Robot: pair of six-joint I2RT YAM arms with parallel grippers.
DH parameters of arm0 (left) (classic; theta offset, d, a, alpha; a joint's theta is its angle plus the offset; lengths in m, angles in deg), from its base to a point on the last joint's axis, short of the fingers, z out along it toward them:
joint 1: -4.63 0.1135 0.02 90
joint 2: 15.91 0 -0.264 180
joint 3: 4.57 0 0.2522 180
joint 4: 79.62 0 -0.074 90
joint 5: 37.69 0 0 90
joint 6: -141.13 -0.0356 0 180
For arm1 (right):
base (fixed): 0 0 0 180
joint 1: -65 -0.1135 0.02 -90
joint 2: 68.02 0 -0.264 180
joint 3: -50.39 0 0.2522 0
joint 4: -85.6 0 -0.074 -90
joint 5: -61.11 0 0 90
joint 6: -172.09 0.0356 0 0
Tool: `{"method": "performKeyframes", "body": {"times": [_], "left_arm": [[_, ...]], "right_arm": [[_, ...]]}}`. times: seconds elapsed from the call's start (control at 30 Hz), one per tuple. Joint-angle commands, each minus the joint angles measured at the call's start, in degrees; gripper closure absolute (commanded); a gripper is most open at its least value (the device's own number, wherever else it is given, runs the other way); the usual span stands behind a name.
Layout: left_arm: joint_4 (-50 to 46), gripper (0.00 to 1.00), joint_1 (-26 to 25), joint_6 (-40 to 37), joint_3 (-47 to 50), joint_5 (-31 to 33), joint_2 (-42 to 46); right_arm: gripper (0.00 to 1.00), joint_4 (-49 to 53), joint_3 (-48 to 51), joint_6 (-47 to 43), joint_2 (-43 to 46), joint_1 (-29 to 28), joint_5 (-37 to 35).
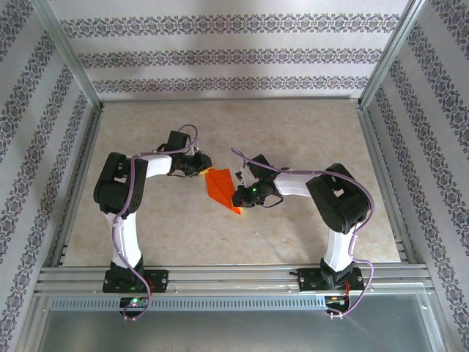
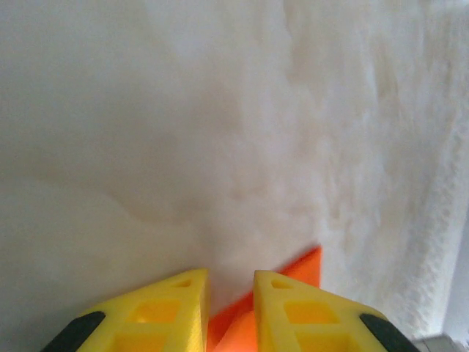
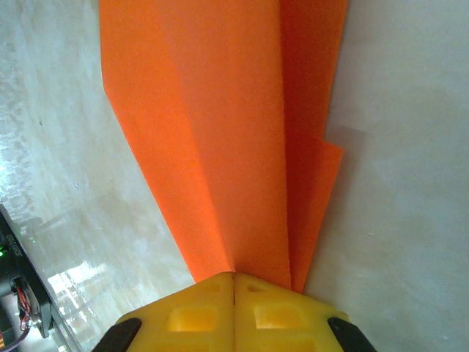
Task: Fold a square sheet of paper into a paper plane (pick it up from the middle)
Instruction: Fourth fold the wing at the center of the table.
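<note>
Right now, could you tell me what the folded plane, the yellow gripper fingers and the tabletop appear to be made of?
The paper plane: thin matte orange paper, going by its sharp creases and layered flaps. The right gripper's fingers: probably moulded or printed plastic, matte yellow with recessed pockets. The table: a smooth, glossy beige marbled surface; stone or laminate, I cannot tell.

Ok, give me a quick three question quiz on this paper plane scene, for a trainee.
1. True or false: the right gripper is shut on the paper plane.
2. The grippers' fingers are: A yellow, B blue, C green?
3. Seen from above, which gripper is at the plane's wide end?
Key: 1 true. 2 A. 3 the left gripper.
</note>
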Motion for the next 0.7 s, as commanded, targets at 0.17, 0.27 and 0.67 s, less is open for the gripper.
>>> {"method": "performKeyframes", "body": {"times": [0.17,0.27,0.67], "left_arm": [[-3.7,0.77,1.5,-1.4,-1.9,0.7,6.4],[-0.8,0.77,-0.5,1.8,2.6,-0.9,10.9],[10.3,0.81,-11.7,11.3,12.5,-2.0,11.9]], "right_arm": [[0.93,11.3,3.1,0.1,-3.3,0.4,-7.8],[0.93,11.2,2.8,0.2,-3.5,0.4,-7.6],[0.93,10.7,3.0,0.7,-3.8,0.6,-6.7]]}}
